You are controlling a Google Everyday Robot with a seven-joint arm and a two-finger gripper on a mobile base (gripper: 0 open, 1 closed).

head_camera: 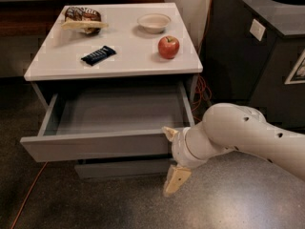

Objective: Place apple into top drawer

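Round red apple (168, 46) seen on white desk (128, 56) above grey handleless top drawer (95, 147), not yet taken. Drawer pulled out, ready for drop. Cream jaws at drawer's front right corner, spread wide, nothing held, suited to front-edge handling.

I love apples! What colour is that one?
The apple is red with yellowish patches, camera view. Gripper open beside top drawer.

Four tabletop items, one top drawer (95, 147) pulled out, one gripper (167, 160).
One apple (168, 46), one bowl (153, 22), one dark bar (98, 55), one snack bag (82, 19); gripper by the drawer's front right corner, fingers spread.
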